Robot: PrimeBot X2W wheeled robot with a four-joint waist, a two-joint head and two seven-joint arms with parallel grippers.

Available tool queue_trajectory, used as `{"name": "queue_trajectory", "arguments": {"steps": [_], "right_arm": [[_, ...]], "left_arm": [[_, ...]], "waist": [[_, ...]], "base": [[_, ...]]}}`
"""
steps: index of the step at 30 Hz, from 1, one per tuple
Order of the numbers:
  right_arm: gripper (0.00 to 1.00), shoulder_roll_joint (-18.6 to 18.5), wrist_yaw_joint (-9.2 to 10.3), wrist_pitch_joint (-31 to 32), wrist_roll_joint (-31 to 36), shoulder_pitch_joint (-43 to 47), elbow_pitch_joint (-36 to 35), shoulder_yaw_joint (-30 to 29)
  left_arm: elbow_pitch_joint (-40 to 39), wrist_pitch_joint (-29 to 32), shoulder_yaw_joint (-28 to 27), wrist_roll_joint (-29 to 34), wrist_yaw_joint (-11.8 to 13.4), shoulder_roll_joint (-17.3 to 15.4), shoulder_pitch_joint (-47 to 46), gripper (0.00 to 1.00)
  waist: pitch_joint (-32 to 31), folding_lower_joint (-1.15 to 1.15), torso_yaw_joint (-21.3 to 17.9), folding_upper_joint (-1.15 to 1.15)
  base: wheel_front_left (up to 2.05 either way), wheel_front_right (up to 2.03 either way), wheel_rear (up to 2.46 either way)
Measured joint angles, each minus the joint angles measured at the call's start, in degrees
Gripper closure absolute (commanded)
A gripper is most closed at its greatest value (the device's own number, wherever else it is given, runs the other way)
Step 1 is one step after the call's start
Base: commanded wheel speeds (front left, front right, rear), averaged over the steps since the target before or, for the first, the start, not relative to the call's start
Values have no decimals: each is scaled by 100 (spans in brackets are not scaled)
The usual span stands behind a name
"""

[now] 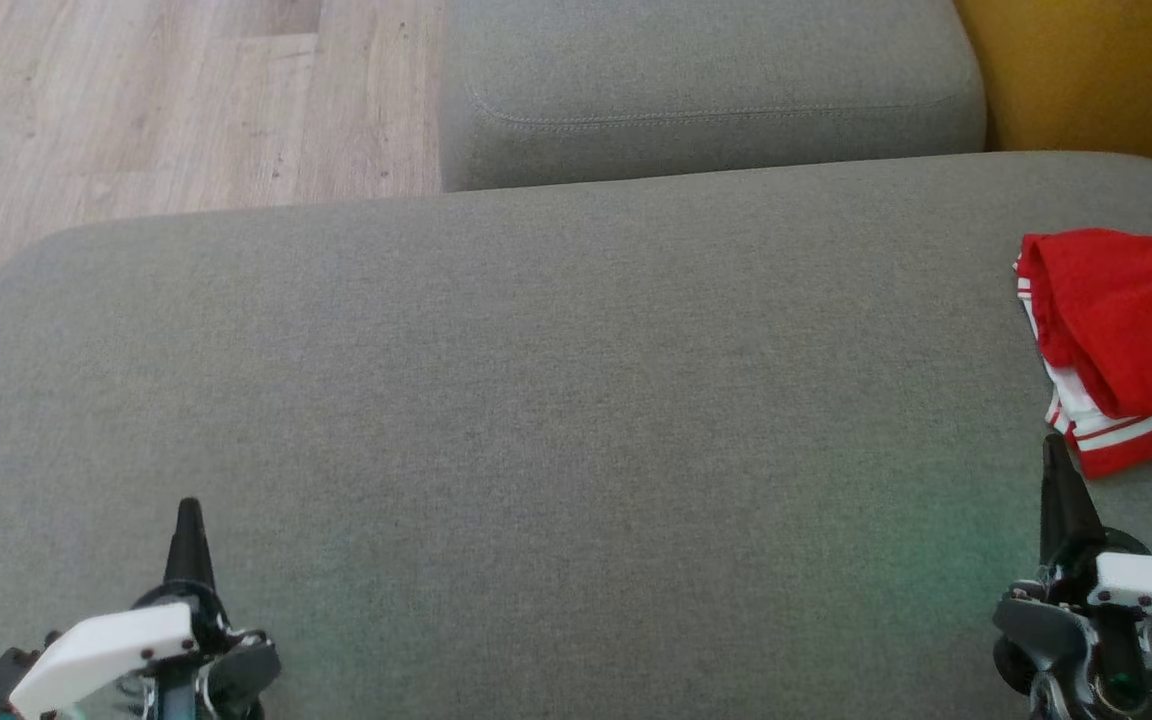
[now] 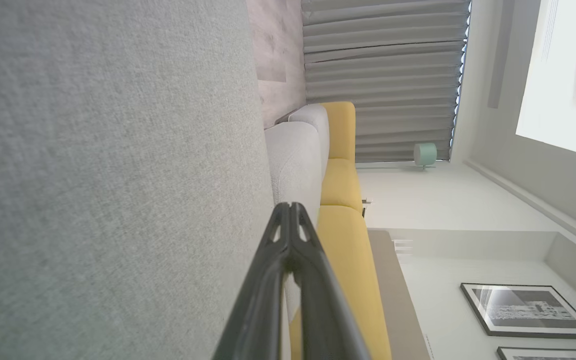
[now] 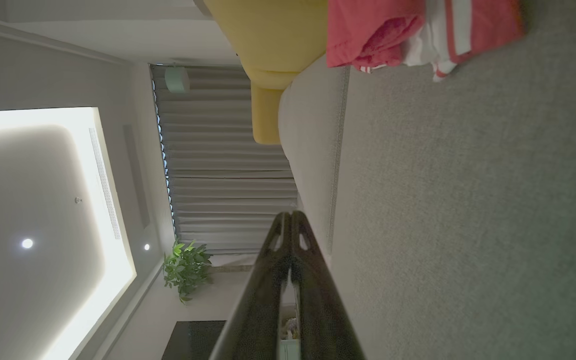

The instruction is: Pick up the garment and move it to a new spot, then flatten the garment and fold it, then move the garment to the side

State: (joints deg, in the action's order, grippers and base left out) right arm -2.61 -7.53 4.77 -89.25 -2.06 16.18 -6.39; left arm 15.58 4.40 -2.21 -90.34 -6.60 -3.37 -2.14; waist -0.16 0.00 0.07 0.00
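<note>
Garment (image 1: 1126, 330) first: you find it at the right edge of the frame, seemingly folded, so I judge it is set aside. At lower left, the left gripper (image 1: 188, 512) is clenched on nothing above the grey cushion (image 1: 576, 400). At lower right, the right gripper (image 1: 1054, 450) is also clenched and empty, just beside it.

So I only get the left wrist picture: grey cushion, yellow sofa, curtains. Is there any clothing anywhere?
Observer: Yes. In the head view a red garment with white stripes lies at the right edge of the grey cushion.
Operator: Is the other claw holding it?
Observer: No. The right gripper is shut on nothing, close to the garment's near edge but not touching it.
Operator: Anything else I'm missing?
Observer: The right wrist view shows a leafy green plant across the room.
</note>
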Motion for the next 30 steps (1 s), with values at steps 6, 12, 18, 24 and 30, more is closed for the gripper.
{"name": "queue_trajectory", "arguments": {"steps": [6,12,18,24,30], "right_arm": [[100,0,0,88,-303,-97,-1,-49],[100,0,0,89,-303,-138,-5,-62],[100,0,0,89,-303,-138,-5,-68],[100,0,0,90,-303,-138,-5,-73],[100,0,0,105,-303,-138,-5,-81]], "left_arm": [[5,65,-89,-293,-49,3,-113,100],[7,66,-116,-293,-49,5,-118,100],[7,85,-124,-293,-49,9,-118,100],[7,91,-129,-293,-49,11,-118,100],[7,92,-134,-293,-49,13,-118,100]], "waist": [[35,0,-7,0],[35,0,-7,0],[35,0,-7,0],[34,0,-7,0],[34,0,-7,0]], "base": [[0,0,0],[0,0,0],[0,0,0],[0,0,0],[0,0,0]]}}
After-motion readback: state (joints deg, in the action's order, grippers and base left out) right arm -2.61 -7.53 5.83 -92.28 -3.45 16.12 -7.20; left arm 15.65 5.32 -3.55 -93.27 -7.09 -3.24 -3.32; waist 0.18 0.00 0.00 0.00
